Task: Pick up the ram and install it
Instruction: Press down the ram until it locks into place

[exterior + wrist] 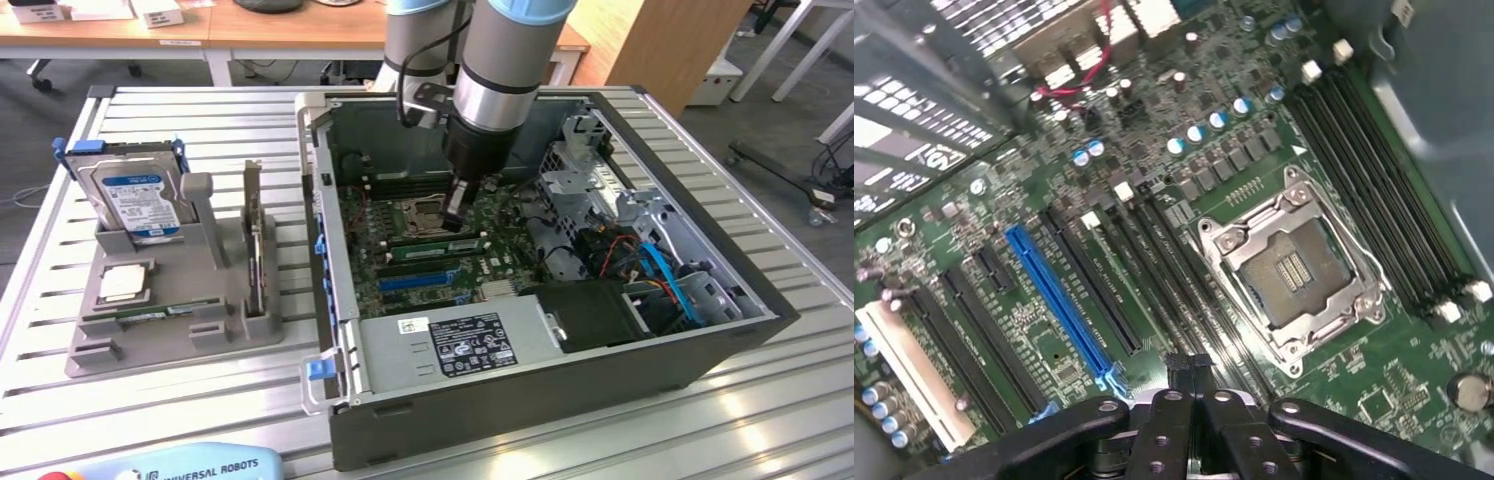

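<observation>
My gripper [458, 212] reaches down into the open computer case [694, 370], and its fingers are shut with nothing visible between them. In the wrist view the gripper [1189, 368] has its fingertips pressed together over the long black memory slots [1184, 290] beside the CPU socket [1294, 270]. The ram [430, 243], a narrow green stick, sits along a slot just in front of the socket. My fingertips are right above its end toward the exterior view's right. Whether they touch it I cannot tell.
A grey fixture [227, 335] on the exterior view's left holds a hard drive [134, 195], a square silver chip [120, 284] and another green stick [150, 314]. Inside the case are a blue slot [1059, 300], cables and a drive cage [587, 165]. The slatted metal table [747, 420] surrounds the case.
</observation>
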`<state>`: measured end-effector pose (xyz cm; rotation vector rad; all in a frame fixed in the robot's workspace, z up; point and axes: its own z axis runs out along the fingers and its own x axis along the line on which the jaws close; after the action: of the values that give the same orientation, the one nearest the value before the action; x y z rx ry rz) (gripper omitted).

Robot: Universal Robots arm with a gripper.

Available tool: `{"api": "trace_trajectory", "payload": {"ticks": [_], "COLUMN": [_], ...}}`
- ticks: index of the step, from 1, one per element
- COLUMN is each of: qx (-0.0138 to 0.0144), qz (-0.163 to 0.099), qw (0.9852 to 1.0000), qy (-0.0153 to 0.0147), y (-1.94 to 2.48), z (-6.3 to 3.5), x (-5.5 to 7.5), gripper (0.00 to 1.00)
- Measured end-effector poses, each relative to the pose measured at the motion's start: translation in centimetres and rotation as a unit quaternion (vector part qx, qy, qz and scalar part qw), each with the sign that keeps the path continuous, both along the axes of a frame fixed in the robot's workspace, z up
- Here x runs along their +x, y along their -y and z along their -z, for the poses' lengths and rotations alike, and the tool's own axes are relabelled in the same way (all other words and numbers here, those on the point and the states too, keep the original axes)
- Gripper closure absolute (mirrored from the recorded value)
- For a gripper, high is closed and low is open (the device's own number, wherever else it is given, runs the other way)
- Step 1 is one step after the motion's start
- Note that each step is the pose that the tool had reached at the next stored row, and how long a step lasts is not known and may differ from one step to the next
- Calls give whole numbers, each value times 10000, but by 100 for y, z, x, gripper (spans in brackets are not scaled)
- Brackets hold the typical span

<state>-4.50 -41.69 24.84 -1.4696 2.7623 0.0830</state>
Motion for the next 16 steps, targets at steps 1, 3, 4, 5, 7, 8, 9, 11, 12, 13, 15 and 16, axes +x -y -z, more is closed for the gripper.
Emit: {"api": "trace_trajectory", "payload": {"ticks": [1, 3, 4, 5, 7, 8, 9, 11, 12, 13, 15, 16], "qx": [0, 0, 0, 0, 0, 0, 0, 0, 0, 0, 0, 0], "qz": [60, 177, 238, 299, 424, 486, 546, 677, 742, 809, 934, 988], "qw": [10000, 9998, 9997, 9996, 9991, 9988, 9985, 9977, 9972, 9967, 9956, 9951], "qy": [0, 0, 0, 0, 0, 0, 0, 0, 0, 0, 0, 0], "y": [0, 0, 0, 0, 0, 0, 0, 0, 0, 0, 0, 0], "z": [0, 1, 1, 1, 2, 2, 2, 3, 3, 3, 4, 4], "x": [0, 0, 0, 0, 0, 0, 0, 0, 0, 0, 0, 0], "gripper": [90, 90, 90, 90, 90, 90, 90, 90, 90, 90, 90, 90]}}
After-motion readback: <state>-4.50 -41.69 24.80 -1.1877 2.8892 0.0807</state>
